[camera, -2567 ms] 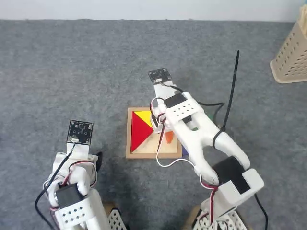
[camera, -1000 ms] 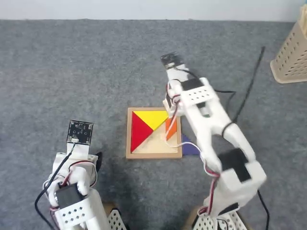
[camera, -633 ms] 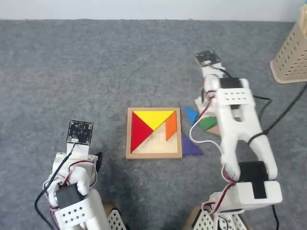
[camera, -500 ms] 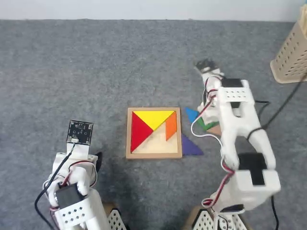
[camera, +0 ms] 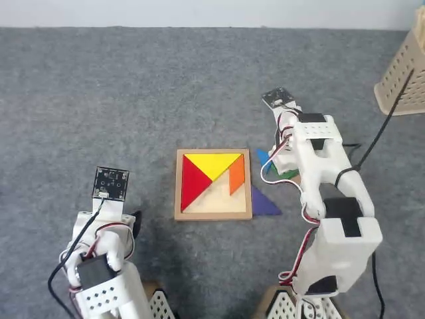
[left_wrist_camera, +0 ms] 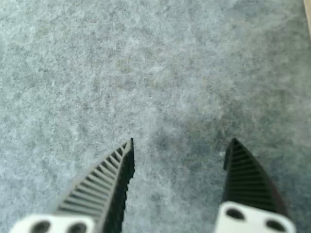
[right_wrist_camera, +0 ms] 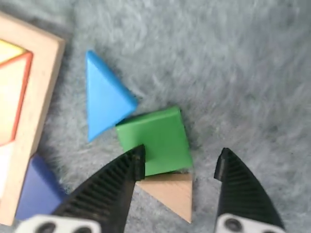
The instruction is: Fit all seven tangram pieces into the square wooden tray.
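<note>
1. Wooden tray (camera: 212, 214): square, flat on the grey carpet (camera: 133, 93), between the two arms.
2. Yellow triangle (camera: 214, 164): in the tray, along its far edge.
3. Red triangle (camera: 192, 183): in the tray, along the edge nearest the left arm, touching the yellow triangle.
4. Orange piece (camera: 237, 174): in the tray, against the edge nearest the right arm. The near part of the tray floor is bare wood.
5. Purple triangle (camera: 263, 203): on the carpet, just beside the tray's outer rim.
6. Blue triangle (right_wrist_camera: 104, 94): on the carpet, near the tray, apart from it.
7. Green square (right_wrist_camera: 158, 141): on the carpet, just beside the blue triangle.
8. Plain wood triangle (right_wrist_camera: 172, 191): on the carpet, against the green square.
9. Right gripper (right_wrist_camera: 181, 154): fingers spread, grasping nothing, hovering over the green square and the plain wood triangle.
10. Left gripper (left_wrist_camera: 181, 141): fingers spread, grasping nothing, over bare carpet.
11. Beige perforated holder (camera: 405, 73): at the table's far edge, well apart from the tray.
</note>
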`<action>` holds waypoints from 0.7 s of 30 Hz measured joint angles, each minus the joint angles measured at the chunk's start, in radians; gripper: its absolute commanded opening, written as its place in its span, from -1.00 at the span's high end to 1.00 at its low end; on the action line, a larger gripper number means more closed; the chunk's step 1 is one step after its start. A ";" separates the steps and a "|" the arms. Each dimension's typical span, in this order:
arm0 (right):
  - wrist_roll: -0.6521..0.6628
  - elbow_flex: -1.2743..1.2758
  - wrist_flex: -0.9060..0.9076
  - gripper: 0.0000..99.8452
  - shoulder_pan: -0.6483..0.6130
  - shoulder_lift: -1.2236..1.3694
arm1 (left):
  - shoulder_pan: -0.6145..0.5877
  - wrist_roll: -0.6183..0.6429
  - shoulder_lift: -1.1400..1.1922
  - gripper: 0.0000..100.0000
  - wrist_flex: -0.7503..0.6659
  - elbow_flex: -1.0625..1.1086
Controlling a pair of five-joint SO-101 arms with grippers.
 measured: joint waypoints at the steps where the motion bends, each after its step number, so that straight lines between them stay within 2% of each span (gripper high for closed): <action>1: 0.000 0.000 0.000 0.50 0.000 0.000 | 0.000 0.000 0.000 0.44 0.000 0.000; 10: 0.000 -0.023 0.002 0.50 0.002 0.011 | 0.000 0.000 0.000 0.44 0.000 0.000; 14: 0.006 0.066 -0.025 0.50 0.008 -0.064 | 0.000 0.000 0.000 0.44 0.000 0.000; 21: 0.195 0.121 0.003 0.50 0.017 -0.143 | 0.000 0.000 0.000 0.44 0.000 0.000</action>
